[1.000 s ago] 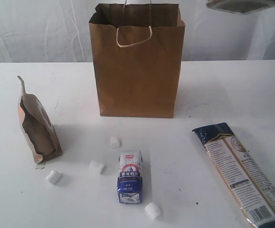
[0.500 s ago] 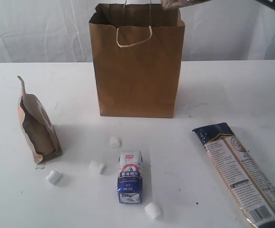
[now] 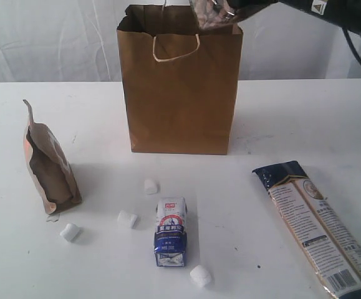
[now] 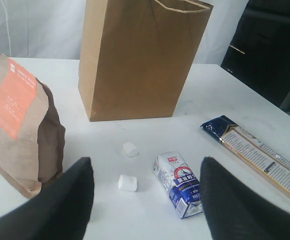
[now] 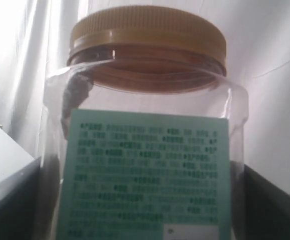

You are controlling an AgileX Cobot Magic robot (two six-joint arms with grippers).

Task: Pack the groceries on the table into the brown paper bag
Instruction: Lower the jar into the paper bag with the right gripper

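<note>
Jar (image 5: 145, 165) is clamped between my right fingers (image 5: 272, 200), high over the right side of the mouth of the bag (image 3: 180, 93), close to the rim. If I let go here, I judge it could clip the paper edge, fold it in, or tip the unsteadied bag on the worktop (image 3: 305, 118). Smooth plastic could also slide in my grip. My left fingers (image 4: 59, 200) hang partly open, holding nothing, well above the worktop, too far off to brace the bag.

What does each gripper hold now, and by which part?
The right gripper holds the gold-lidded clear jar by its two sides, below the lid. The left gripper holds nothing.
</note>
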